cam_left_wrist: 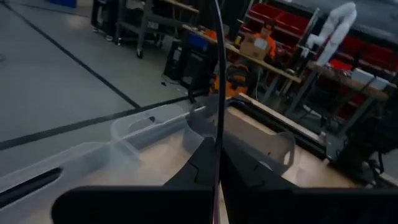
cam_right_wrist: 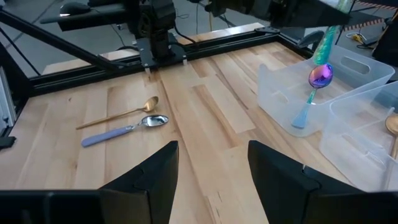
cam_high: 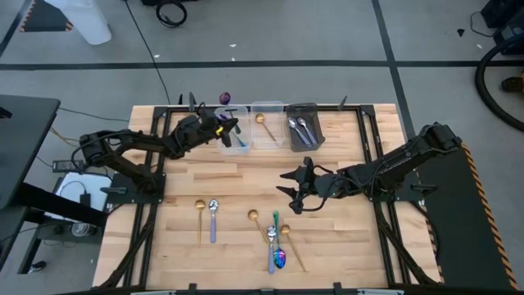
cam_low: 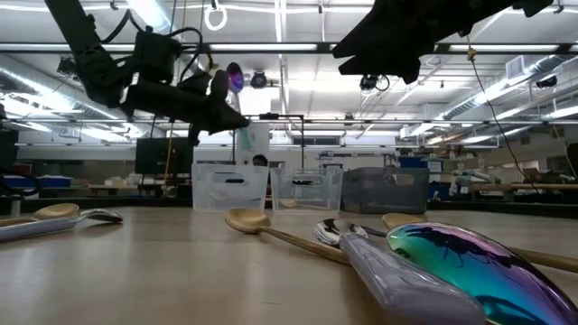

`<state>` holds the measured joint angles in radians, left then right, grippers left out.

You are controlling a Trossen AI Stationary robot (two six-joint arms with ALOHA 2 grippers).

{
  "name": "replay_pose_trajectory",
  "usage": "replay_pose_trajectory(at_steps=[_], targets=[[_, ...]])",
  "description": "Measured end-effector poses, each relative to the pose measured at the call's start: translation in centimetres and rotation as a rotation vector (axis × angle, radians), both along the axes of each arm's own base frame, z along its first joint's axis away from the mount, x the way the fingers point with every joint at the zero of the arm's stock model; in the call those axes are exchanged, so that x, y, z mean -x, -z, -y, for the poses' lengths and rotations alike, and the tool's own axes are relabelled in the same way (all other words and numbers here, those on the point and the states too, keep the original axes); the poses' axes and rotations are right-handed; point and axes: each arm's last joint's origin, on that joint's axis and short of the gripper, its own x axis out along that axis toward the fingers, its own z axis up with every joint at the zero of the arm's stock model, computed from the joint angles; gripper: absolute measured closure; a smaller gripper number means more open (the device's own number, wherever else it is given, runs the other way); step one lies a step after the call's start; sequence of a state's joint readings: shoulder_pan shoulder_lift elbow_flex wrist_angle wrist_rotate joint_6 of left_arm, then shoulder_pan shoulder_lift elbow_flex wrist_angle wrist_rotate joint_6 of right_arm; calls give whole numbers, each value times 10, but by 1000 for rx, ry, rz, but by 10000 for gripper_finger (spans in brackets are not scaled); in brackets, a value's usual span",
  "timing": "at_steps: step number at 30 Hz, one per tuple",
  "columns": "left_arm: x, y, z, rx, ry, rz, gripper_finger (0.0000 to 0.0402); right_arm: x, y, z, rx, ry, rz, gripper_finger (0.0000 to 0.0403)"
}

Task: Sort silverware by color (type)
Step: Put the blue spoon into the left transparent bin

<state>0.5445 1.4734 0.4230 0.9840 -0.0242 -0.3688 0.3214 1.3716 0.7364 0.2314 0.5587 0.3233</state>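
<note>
Gripping an iridescent spoon [cam_high: 227,113] over the leftmost clear bin [cam_high: 242,146], the left pincer [cam_high: 223,129] is clamped. Right pincer [cam_high: 288,188] hovers spread and empty above the counter [cam_high: 221,176], near loose silverware [cam_high: 274,239].

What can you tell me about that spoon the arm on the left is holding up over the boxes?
The iridescent spoon has a shiny purple-blue bowl and a slim teal handle, and looks like coated metal. The left gripper clamps its handle, so it hangs tilted in the air with the bowl pointing up over the leftmost clear bin. Another teal-handled utensil already lies in that bin. Only the gripper's fingers touch the spoon.
</note>
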Motion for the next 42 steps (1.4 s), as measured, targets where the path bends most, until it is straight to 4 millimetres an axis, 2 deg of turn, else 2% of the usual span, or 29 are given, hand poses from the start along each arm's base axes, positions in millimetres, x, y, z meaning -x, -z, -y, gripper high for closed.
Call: replay_pose_trajectory(at_steps=[4, 14, 21, 30, 36, 42], targets=[[8, 8, -1, 44, -17, 3, 386, 0, 0, 0, 2, 2, 0, 200], [8, 9, 2, 55, -4, 1, 386, 0, -1, 0, 4, 17, 13, 200], [5, 4, 6, 37, 17, 51, 386, -6, -5, 19, 35, 103, 46, 200], [14, 7, -8, 104, -79, 64, 386, -9, -5, 30, 34, 89, 34, 200], [8, 26, -10, 230, -166, 91, 386, -8, -4, 30, 43, 84, 27, 200], [1, 44, -10, 317, -176, 148, 386, -8, -4, 29, 38, 69, 25, 200]])
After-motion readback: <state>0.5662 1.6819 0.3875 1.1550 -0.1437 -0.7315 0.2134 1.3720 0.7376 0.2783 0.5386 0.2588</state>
